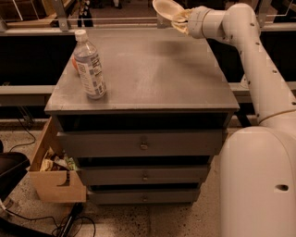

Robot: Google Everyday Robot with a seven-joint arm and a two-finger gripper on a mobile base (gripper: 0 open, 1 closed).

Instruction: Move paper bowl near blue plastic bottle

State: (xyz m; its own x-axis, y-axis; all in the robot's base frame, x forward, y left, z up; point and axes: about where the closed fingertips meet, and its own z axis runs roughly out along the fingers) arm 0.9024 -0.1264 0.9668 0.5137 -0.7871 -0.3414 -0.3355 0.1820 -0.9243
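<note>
The blue plastic bottle (90, 65) stands upright near the front left corner of the grey cabinet top (152, 74); it is clear, with a white cap and a white label. The cream-white paper bowl (166, 8) is held tilted in the air above the back right part of the top, far from the bottle. My gripper (179, 19) is at the end of the white arm reaching in from the right and is shut on the bowl's rim.
The cabinet has several drawers with small knobs (144, 146). A cardboard box (55, 173) with clutter sits on the floor at its left. A rail (92, 21) runs behind the cabinet. My white base (259, 185) stands at the right front.
</note>
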